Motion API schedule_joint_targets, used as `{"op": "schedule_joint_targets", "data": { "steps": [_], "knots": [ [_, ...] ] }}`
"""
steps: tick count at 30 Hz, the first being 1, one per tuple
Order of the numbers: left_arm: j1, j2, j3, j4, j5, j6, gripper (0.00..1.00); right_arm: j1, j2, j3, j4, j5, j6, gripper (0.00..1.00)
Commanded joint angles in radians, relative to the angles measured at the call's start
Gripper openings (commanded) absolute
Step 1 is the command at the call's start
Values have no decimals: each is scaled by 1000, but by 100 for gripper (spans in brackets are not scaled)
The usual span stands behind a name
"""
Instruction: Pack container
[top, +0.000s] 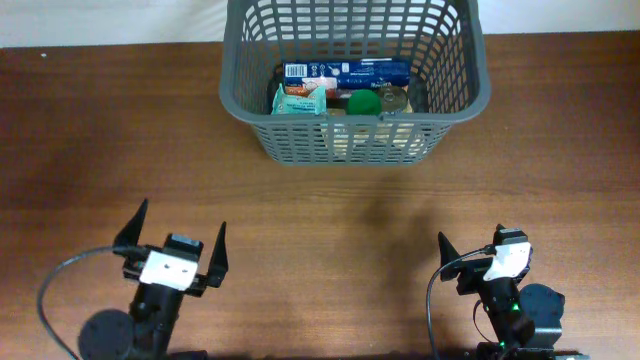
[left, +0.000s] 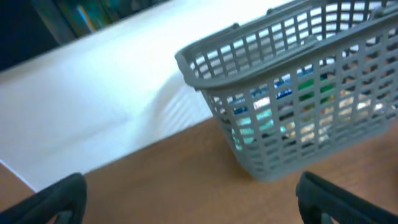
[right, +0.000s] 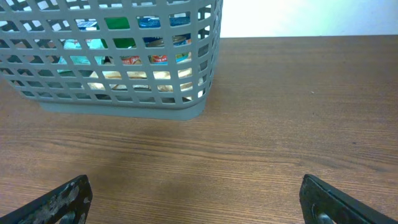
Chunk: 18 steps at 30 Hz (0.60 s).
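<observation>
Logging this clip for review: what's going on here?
Nothing is being handled. The large dark grey slotted plastic basket stands at the far side of the brown wooden table with several grocery packs inside. The left gripper and right gripper sit near the front edge, fingers open and empty, apart from the basket.

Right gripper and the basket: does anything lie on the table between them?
No. In the right wrist view, only bare wooden table separates the open right gripper from the basket; the overhead view agrees.
</observation>
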Motion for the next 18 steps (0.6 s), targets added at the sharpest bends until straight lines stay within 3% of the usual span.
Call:
{"op": "schedule_joint_targets", "data": {
  "steps": [1,18],
  "knots": [
    [-3,-69,-103,60,-4,12,99,5,-8,-7,2,9,-4,99],
    [-21,-234,-509,303,-3,12,99,5,-8,-7,2,9,-4,99]
  ]
}}
